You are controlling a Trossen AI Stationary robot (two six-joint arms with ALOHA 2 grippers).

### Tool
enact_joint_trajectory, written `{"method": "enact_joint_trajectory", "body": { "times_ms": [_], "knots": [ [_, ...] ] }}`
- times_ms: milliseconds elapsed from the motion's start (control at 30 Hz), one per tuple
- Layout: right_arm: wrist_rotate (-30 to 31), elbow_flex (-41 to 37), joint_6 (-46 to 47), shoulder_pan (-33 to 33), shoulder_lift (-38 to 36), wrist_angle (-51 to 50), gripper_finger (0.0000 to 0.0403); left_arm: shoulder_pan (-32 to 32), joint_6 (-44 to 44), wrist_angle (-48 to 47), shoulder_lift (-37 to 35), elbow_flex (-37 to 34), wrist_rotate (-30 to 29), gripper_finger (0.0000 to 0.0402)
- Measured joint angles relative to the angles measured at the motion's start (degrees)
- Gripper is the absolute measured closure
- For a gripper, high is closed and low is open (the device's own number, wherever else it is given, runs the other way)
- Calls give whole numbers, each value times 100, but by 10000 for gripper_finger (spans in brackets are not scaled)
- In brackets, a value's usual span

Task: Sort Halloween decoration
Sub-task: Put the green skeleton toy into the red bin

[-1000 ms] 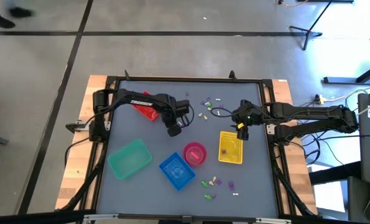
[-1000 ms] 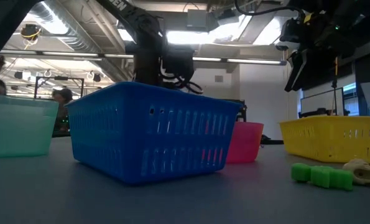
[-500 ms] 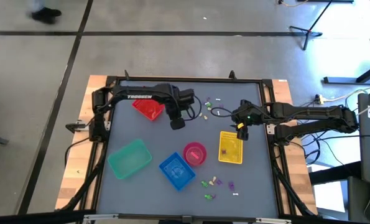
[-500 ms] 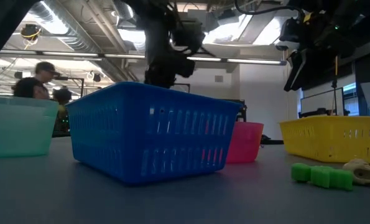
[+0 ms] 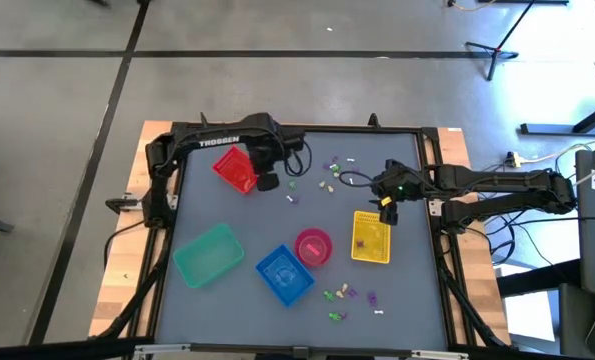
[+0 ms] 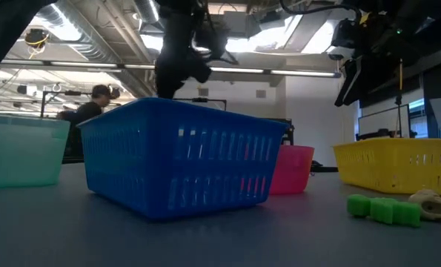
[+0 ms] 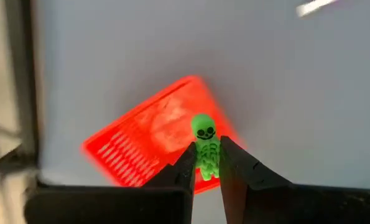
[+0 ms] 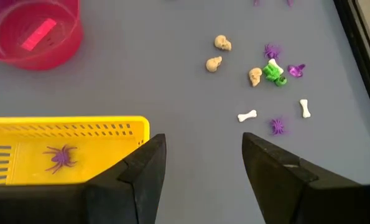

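My left gripper [image 5: 268, 182] hangs above the table beside the red basket [image 5: 234, 170], shut on a small green skeleton [image 7: 204, 144]. In the left wrist view the red basket [image 7: 153, 134] lies right below the skeleton. My right gripper [image 5: 387, 207] stands open over the far edge of the yellow basket [image 5: 371, 238]; nothing is between its fingers [image 8: 203, 155]. Loose Halloween decoration lies in a far cluster [image 5: 332, 175] of cream skulls [image 8: 222, 43], white bones [image 8: 247, 115] and purple spiders [image 8: 278, 126], and in a near cluster [image 5: 349, 295]. My left gripper pinches the green skeleton by its lower body [image 7: 206, 167] between its two fingertips [image 7: 186, 165]. The fingers come from above, pointing steeply down. The skull and ribs stick out past the fingertips. The skeleton is lifted clear of the table, over the red basket.
The teal basket [image 5: 208, 253], blue basket [image 5: 284, 273] and pink bowl [image 5: 313, 246] stand along the near middle. A purple spider [image 8: 60, 155] lies in the yellow basket [image 8: 60, 146]. A purple trinket [image 5: 289, 198] lies beside a white bone near the red basket. A person [image 6: 94, 104] shows beyond the table.
My left gripper has risen and gone toward the table's far left, from the middle of the table to the red basket's side, staying shut. My right arm has kept still. A person has walked across the room behind the table.
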Motion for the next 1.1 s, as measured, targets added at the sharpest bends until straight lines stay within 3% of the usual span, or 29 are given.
{"method": "enact_joint_trajectory", "body": {
  "times_ms": [267,600,1100],
  "knots": [
    [0,2,-1,0,0,17,192,450,-147,-36,11,-610,-156,372],
    [0,2,-1,0,0,17,192,538,-242,-34,11,-1242,-92,372],
    [0,2,-1,0,0,17,192,536,-258,-32,11,-1466,-99,372]
  ]
}}
